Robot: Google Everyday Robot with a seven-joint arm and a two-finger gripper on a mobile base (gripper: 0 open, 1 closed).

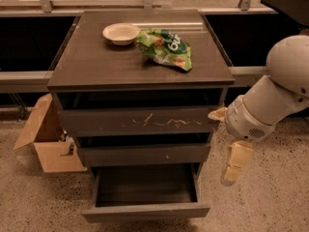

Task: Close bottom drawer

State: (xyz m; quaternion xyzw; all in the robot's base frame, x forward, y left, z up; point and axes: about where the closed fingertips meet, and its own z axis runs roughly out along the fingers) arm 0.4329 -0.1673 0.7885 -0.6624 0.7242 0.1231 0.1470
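Observation:
The bottom drawer (145, 210) of the dark grey-brown cabinet is pulled well out, and its shallow box looks empty. Above it are the shut middle drawer (145, 154) with a small white speck and the top drawer (140, 121) with white scratch marks. My gripper (231, 151) hangs at the end of the white arm (270, 103), to the right of the cabinet at about middle-drawer height. One pale finger (235, 162) points down beside the cabinet's right side; another tip (217, 113) shows near the top drawer's right end. It holds nothing.
A white bowl (120, 33) and a green snack bag (166, 47) lie on the cabinet top (96, 66). An open cardboard box (46, 139) stands on the speckled floor at the left. Dark benches run along the back on both sides.

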